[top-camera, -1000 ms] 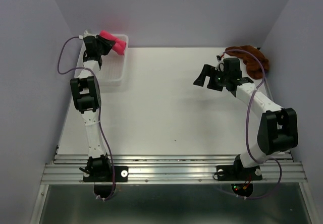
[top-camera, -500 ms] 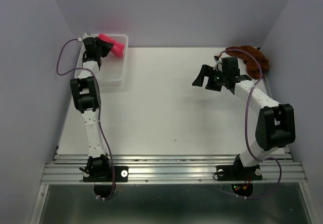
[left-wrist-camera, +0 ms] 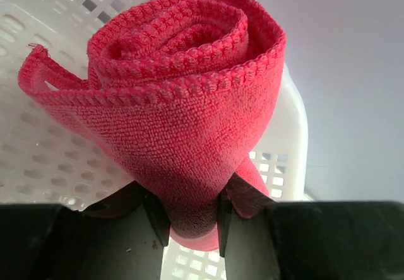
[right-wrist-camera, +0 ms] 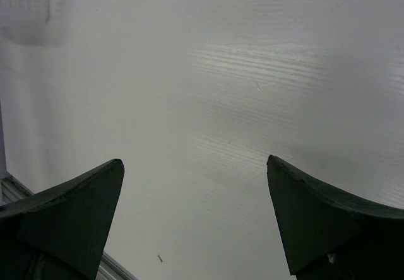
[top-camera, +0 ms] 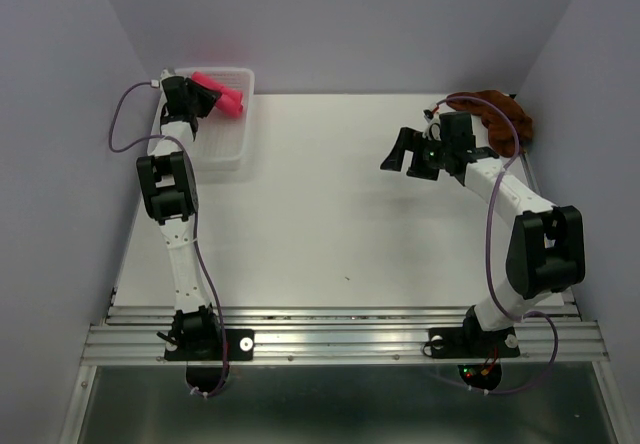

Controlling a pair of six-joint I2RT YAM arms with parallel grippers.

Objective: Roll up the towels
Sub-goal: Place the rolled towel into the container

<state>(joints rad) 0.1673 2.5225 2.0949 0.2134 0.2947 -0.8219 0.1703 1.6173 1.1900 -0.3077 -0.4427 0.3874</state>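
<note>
Pale grey walls boxed in a white tabletop [top-camera: 330, 204], w/ both arms bolted at its near edge. The left jaws were clamped around the middle of the pink towel [left-wrist-camera: 183, 103], partly closed, w/ the cloth squeezed between them. That towel was already a tight roll, its spiral end facing the wrist cam. Holding it around the middle prob. kept the coil from springing loose.

Outward from there, the roll hung over the far end of the white basket [top-camera: 225, 149] at the tabletop's far left corner. It looked like a drop-off into the basket, though whether the roll touched the basket floor couldn't be told.

The right jaws stood wide open, gripping nothing, over bare tabletop right of centre, prob. waiting their turn. Just behind that wrist the brown towel [top-camera: 503, 116] lay in a crumpled heap at the far right corner, not yet rolled, so approx. half the job looked done.

Vs. a sec earlier, the pink roll had dropped lower and shifted a bit left, deeper over the basket. The right arm's elbow had swung slightly inward, its jaws at nearly the same spot and as wide as before. The brown towel hadn't moved.
</note>
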